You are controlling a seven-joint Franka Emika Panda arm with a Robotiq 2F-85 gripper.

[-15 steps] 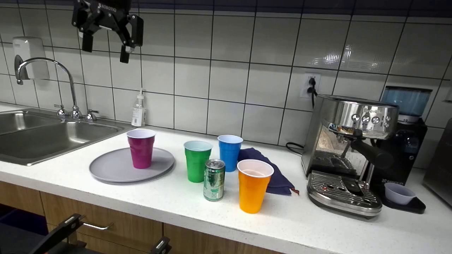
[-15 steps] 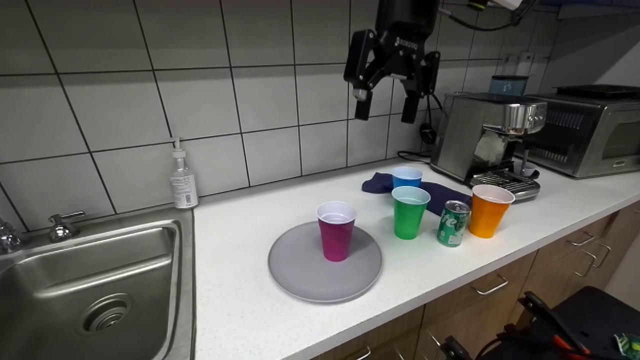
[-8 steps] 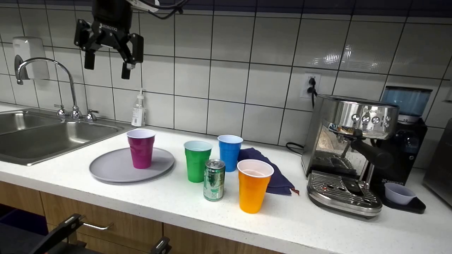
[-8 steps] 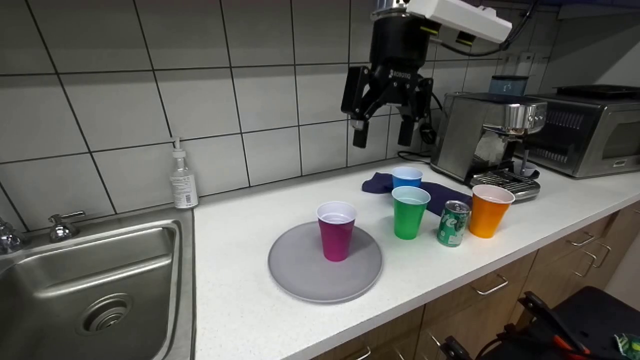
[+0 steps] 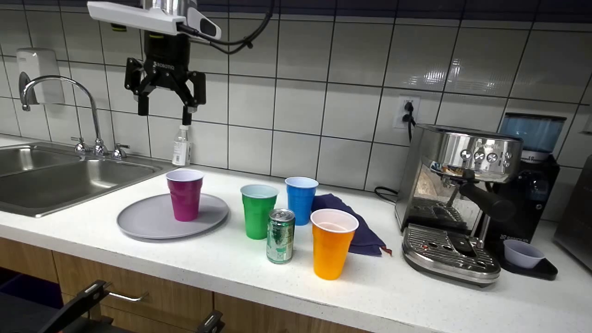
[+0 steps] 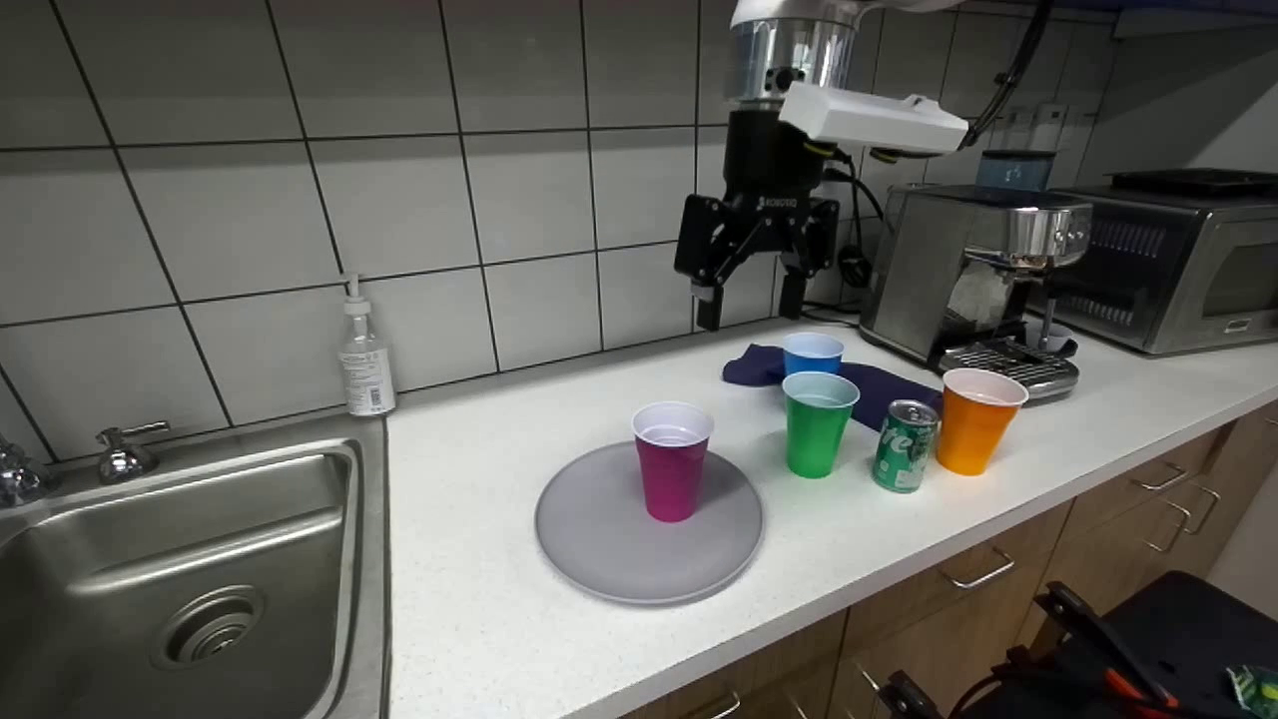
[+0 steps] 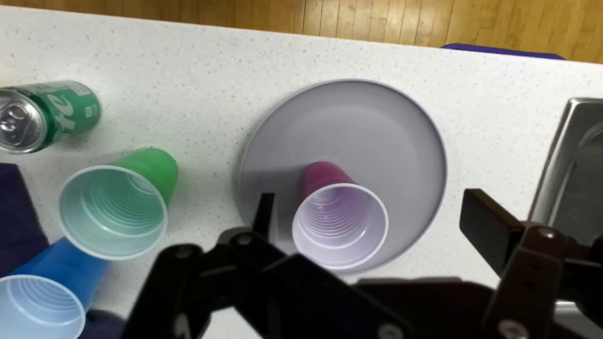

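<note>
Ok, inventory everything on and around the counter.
Counter: 1, white, along tiled wall
Sink: 1, silver, in counter
Faucet: 1, chrome, behind sink
Pump bottle: 1, clear, beside sink
Dispenser: 1, white, on tiled wall
Outlet: 1, white, on tiled wall
Plate: 1, grey, near sink
Magenta cup: 1, magenta, upright on plate
Green cup: 1, green, near plate
Can: 1, green, beside green cup
Orange cup: 1, orange, beside can
Blue cup: 1, blue, behind green cup
Cloth: 1, navy, beside blue cup
Coffee machine: 1, silver, near tiled wall
Grinder: 1, black, beside coffee machine
Bowl: 1, pale, by grinder
Oven: 1, silver, beyond grinder
Drawers: several, brown, under counter
Arm: 1, silver-white, above counter
Hand: 1, black, above counter, open, holding nothing
</note>
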